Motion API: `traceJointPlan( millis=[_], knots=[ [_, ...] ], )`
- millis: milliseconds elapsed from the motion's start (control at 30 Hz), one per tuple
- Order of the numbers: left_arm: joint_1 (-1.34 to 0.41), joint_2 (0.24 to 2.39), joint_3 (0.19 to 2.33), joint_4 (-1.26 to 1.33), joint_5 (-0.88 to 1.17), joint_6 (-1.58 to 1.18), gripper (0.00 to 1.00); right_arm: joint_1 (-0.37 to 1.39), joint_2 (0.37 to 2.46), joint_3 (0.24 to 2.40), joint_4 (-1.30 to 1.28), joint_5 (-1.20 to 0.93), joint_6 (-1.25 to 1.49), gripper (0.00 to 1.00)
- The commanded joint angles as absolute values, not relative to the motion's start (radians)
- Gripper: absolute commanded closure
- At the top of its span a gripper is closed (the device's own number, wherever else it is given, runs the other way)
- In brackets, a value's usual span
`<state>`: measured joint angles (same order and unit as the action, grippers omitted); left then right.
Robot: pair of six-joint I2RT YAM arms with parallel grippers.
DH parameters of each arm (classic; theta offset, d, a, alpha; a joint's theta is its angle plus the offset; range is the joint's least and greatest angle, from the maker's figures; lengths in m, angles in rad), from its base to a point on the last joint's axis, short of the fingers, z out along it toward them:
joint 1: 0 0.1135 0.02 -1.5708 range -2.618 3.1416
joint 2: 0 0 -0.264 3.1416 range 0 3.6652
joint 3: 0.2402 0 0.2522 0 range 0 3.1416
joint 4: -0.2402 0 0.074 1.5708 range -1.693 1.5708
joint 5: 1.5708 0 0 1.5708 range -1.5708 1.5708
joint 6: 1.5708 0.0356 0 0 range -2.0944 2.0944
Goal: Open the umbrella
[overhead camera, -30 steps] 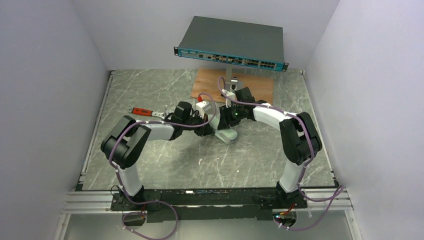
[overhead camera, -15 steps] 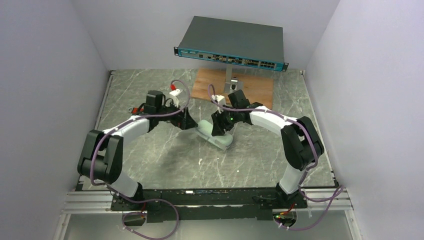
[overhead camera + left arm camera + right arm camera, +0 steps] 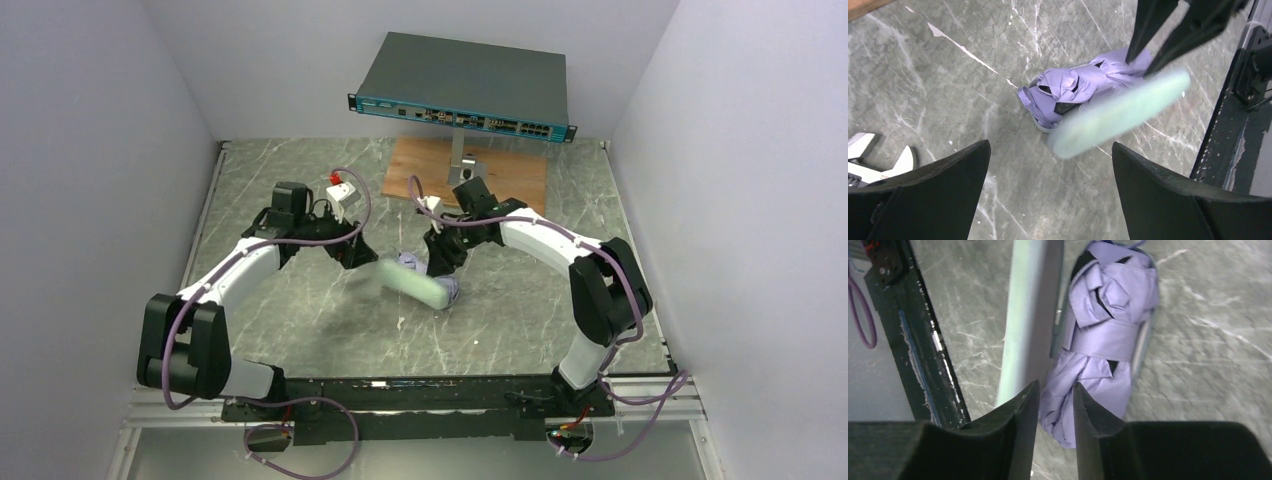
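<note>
Grey marble-patterned table (image 3: 300, 320) fills the floor of a white-walled booth, with a network switch (image 3: 460, 85) raised on a metal stand (image 3: 460, 150) over a wooden board (image 3: 520, 175) at the far edge. Near the middle of the table lies the umbrella (image 3: 1108, 335), folded into a crumpled lavender bundle with a fabric strap wrapped round its middle and slivers of black lining showing between the folds. Just beside it, on the side nearer the arm bases, is a mint-green oblong case (image 3: 1118, 112), blurred in every view, so I cannot tell whether it rests on the surface or is off it. The right gripper (image 3: 1055, 390) reaches down over one end of the umbrella, its jaws drawn to a narrow gap with nothing held between them. The left gripper (image 3: 352, 250) hangs above the table to the left of the bundle, jaws spread wide and holding nothing, with the umbrella and the case framed between its fingers (image 3: 938, 185) in the wrist view. The silvery jaw of an adjustable wrench (image 3: 903, 160) lies on the marble beside the left fingers, well apart from the umbrella.
</note>
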<state>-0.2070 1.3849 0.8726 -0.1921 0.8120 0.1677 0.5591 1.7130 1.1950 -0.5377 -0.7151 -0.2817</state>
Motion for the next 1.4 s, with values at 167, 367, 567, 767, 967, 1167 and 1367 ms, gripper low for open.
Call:
traceJointPlan(
  millis=[167, 367, 567, 767, 967, 1167, 1367],
  knots=[
    [-0.204, 1.318, 0.869, -0.192, 0.843, 0.29, 0.07, 0.599, 1.721, 1.242, -0.538, -0.542, -0.27, 0.61],
    [-0.204, 1.267, 0.832, -0.178, 0.824, 0.275, 0.07, 0.7, 1.761, 1.241, -0.513, -0.407, -0.246, 0.46],
    [-0.203, 1.193, 0.791, -0.186, 0.778, 0.256, 0.05, 0.767, 1.798, 1.208, -0.444, -0.223, -0.213, 0.4],
    [-0.187, 1.109, 0.775, -0.211, 0.702, 0.201, 0.05, 0.798, 1.865, 1.23, -0.448, -0.09, -0.241, 0.6],
    [-0.166, 1.04, 0.747, -0.222, 0.662, 0.191, 0.05, 0.774, 1.822, 1.135, -0.507, 0.012, -0.316, 1.0],
    [-0.154, 1.022, 0.741, -0.201, 0.636, 0.2, 0.05, 0.544, 1.552, 0.913, -0.555, 0.073, -0.498, 1.0],
    [-0.14, 1.055, 0.753, -0.164, 0.639, 0.21, 0.05, 0.141, 1.306, 0.794, -0.574, 0.104, -0.827, 1.0]
  ],
)
